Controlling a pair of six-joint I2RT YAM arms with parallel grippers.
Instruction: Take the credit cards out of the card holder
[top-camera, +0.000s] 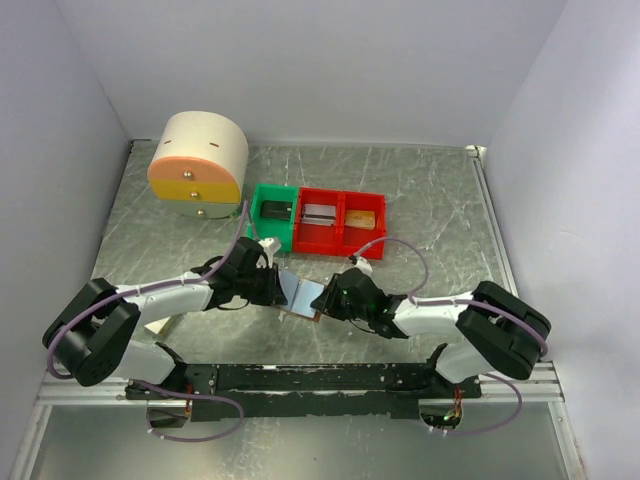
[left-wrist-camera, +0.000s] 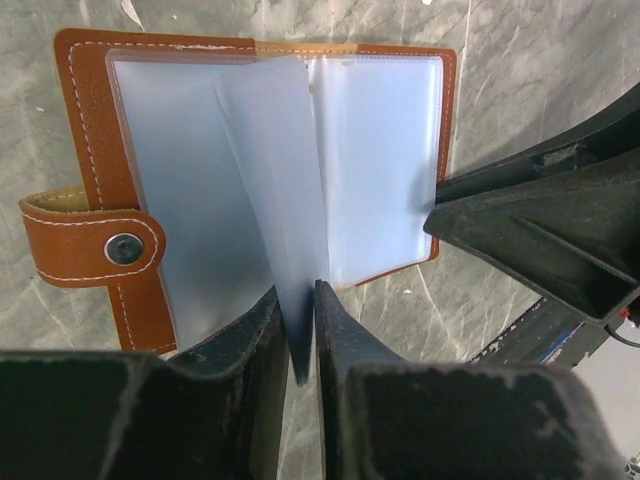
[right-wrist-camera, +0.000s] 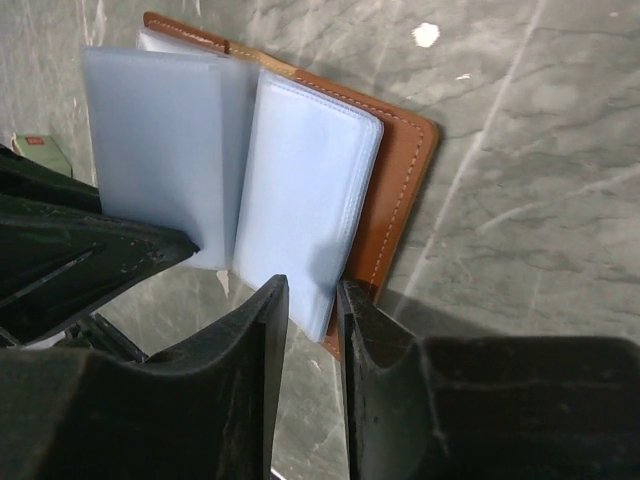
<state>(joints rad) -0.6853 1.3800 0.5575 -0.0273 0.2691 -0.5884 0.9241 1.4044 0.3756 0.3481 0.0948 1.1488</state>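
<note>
The card holder lay open on the table between the two arms, just in front of the bins. At its left edge the brown snap tab hung unfastened. The left panel, the loose sleeve standing up at the spine and the right panel all looked pale, cloudy blue. No card showed in any of them, nor on the table beside them, and whether a card sat inside a pocket could not be told. So the opening looked done, while the removal itself seemed yet to be made. The left arm reached in low from the left, and the left gripper had its fingers pressed together on the lower edge of the loose sleeve. The right arm came in low from the right. The right gripper was nearly closed, nipping the holder's right-hand corner, sleeve and brown cover together, apparently to steady it.
</note>
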